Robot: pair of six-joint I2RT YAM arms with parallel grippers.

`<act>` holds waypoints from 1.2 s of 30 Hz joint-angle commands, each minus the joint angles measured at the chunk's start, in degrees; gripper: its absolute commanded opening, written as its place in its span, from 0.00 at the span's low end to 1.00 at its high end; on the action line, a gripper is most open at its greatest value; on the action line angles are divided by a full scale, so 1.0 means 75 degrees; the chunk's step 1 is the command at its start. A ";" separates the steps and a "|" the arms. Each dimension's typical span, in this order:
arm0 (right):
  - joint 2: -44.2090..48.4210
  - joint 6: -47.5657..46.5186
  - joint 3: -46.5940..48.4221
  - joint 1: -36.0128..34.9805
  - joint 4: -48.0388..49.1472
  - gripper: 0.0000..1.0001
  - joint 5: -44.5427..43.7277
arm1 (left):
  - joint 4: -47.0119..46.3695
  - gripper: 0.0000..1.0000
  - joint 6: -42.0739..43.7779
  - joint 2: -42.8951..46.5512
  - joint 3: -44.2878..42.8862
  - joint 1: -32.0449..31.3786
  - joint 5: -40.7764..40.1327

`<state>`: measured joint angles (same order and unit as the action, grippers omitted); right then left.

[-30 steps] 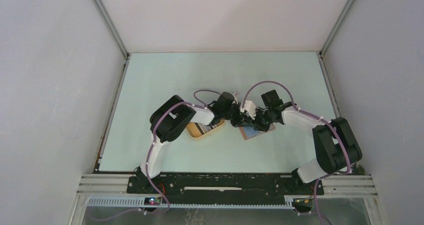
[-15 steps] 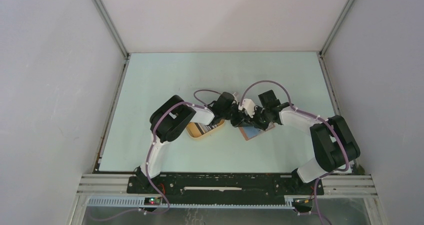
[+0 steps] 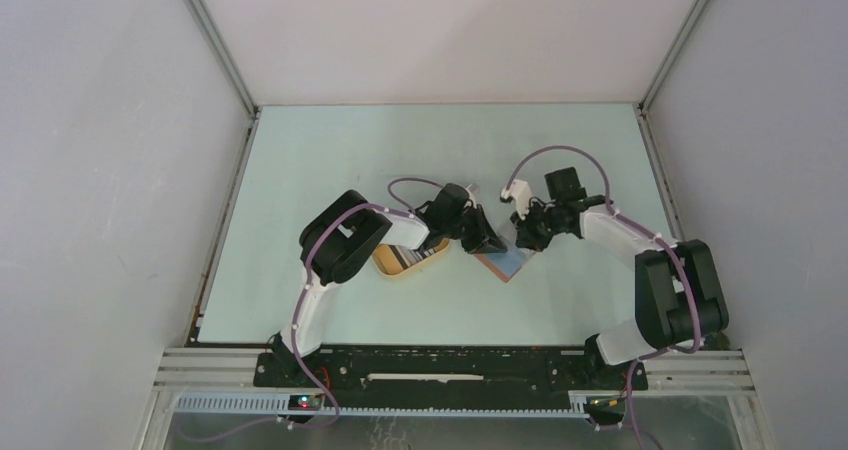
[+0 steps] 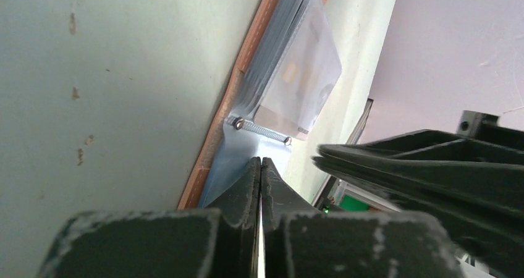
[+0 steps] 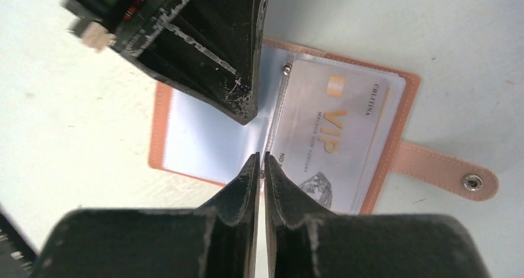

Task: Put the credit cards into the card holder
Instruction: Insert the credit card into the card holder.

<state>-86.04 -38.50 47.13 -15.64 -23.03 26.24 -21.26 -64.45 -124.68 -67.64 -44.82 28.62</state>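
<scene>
The left jaws are shut tight, with nothing between them. Their tip is down at the light blue inside of the small reddish-brown folding card holder (image 5: 185,145), on its left page. The right jaws are nearly together too, with just a thin slit between them. They point down at the middle fold of the holder, where the clear pockets are joined. I cannot tell if they pinch a pocket. The two pairs of jaws are very near each other, tip by tip.

The card holder lies open and flat on the pale green tabletop (image 5: 432,37), near the middle of it. A silvery white card with gold "VIP" letters (image 5: 333,126) sits in a clear pocket on the right page. The pink-brown strap with a metal snap (image 5: 448,174) sticks out past that page and lies on the tabletop.

To the left of the holder, close by but not touching, is the yellow oval tray (image 3: 400,273). The black, white and blue credit cards (image 3: 415,257) lie in it like a striped stack, partly hidden under the left arm (image 3: 350,240).
</scene>
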 commanded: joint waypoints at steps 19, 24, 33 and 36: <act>-0.1596 0.2108 0.2743 0.3382 -0.1568 0.52 0.2417 | 0.2128 0.31 0.2658 0.2675 -0.0350 0.0021 -0.1383; -0.2500 0.2061 0.3379 0.3468 -0.1926 0.52 0.2410 | 0.2422 0.34 0.3224 0.3670 0.0516 0.0023 -0.1650; -0.3584 0.2006 0.4137 0.3440 -0.2499 0.52 0.2448 | 0.2176 0.35 0.3627 0.5133 0.2190 0.0012 -0.2600; -0.3872 0.2010 0.4369 0.3362 -0.2635 0.52 0.2319 | 0.2086 0.35 0.3738 0.5485 0.2373 0.0017 -0.2854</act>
<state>-112.99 -23.66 76.49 10.31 -39.86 44.01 -3.42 -39.55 -89.23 -51.88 -44.75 11.97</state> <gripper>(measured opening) 0.521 0.345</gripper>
